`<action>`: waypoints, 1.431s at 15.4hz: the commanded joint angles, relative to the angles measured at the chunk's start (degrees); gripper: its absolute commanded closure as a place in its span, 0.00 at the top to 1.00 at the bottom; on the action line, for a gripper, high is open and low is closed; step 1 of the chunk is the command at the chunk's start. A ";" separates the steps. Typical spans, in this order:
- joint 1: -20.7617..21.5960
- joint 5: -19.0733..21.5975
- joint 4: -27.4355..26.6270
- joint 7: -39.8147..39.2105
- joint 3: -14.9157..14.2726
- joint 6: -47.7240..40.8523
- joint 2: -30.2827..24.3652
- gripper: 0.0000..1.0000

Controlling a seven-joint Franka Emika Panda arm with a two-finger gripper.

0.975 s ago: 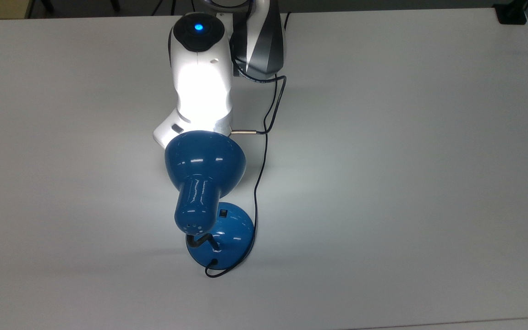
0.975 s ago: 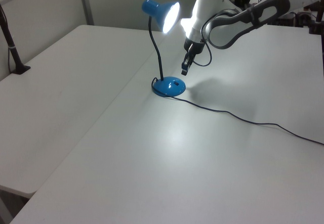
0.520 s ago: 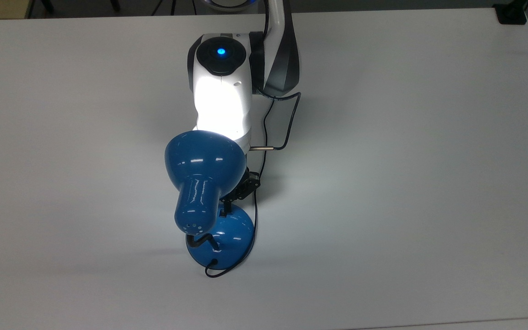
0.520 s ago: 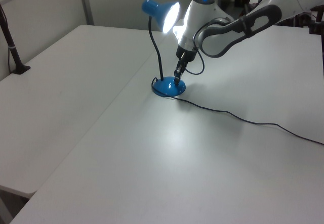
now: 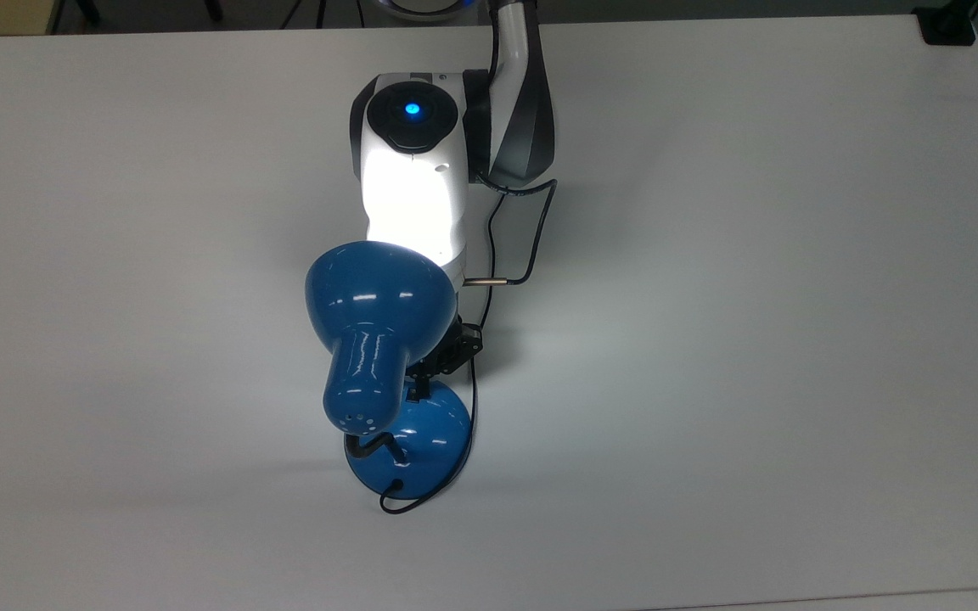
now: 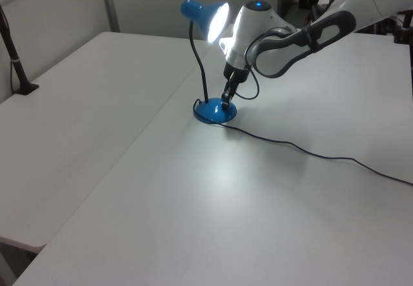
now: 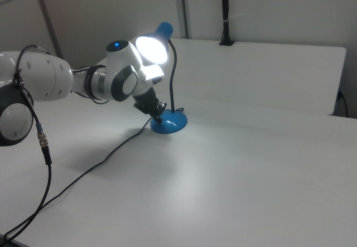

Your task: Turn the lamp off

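Still lit, glossy blue metal desk lamp (image 6: pixel 210 60); black two-finger gripper (image 6: pixel 225 101), jaw state unreadable, on the domed base's far side — off-centre push could miss the switch and skid the base.

A white arm (image 5: pixel 411 182) with grey joint sections, a blue indicator light and a black looped cable.

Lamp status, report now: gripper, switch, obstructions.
Gripper down on the lamp base at the switch side, fingers unreadable. Lamp lit, shade glowing. Cord trails across the table, not blocking.
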 commanded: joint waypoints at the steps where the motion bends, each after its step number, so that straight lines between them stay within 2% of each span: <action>1: 0.43 -1.07 -0.30 0.99 -0.49 1.16 0.58 0.00; 9: 0.26 -0.72 -2.59 1.16 -0.49 0.10 0.06 0.00; 12: 0.08 -0.80 -8.46 0.72 -0.40 -5.41 -8.35 0.00; 14: 0.25 -0.80 -11.46 0.28 -0.32 -12.69 -14.85 0.00; 18: -0.01 -0.89 -11.64 -2.69 -0.40 -31.24 -24.79 0.00; 19: -0.18 -0.89 -11.47 -4.10 -0.40 -35.10 -27.25 0.16; 20: -0.71 -0.89 -11.29 -5.77 -0.75 -38.62 -29.71 0.45; 21: -1.41 -0.80 -11.21 -6.57 -1.02 -41.36 -32.00 0.87; 22: -1.68 -1.07 -10.94 -6.40 -1.11 -43.04 -33.85 1.00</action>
